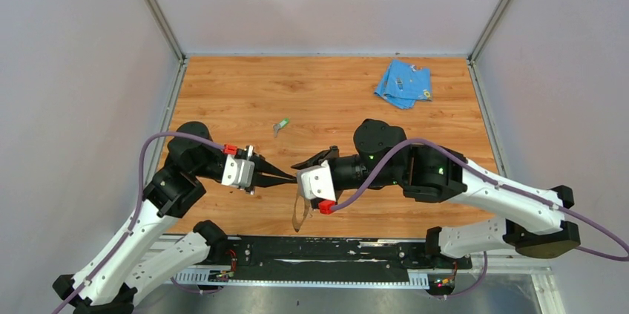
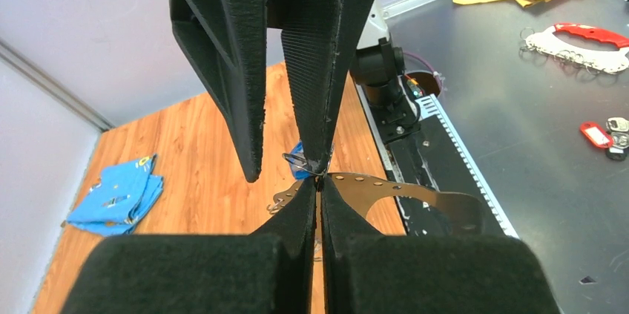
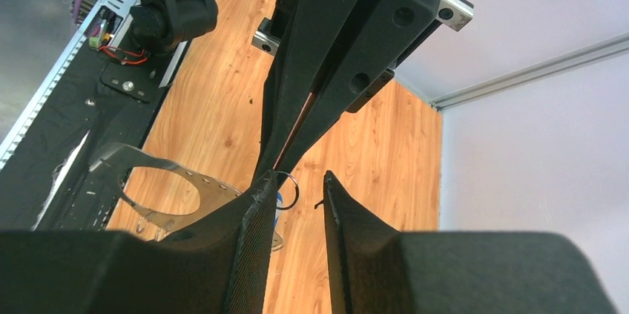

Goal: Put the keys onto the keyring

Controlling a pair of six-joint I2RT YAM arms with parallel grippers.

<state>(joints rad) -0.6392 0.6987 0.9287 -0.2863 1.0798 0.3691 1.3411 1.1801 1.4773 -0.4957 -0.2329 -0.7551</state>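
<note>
The keyring, a thin grey band with small holes, hangs above the near table edge. My left gripper is shut on its top edge. A small wire ring with the blue key sits right at that pinch; I cannot tell whether it is threaded on the band. My right gripper faces the left one tip to tip, and its jaws stand open around the wire ring and blue key. The green key lies alone on the wood, farther back.
A folded light-blue cloth lies at the back right of the wooden table. Grey walls close in the left, right and back sides. The black base rail runs along the near edge below the hanging band.
</note>
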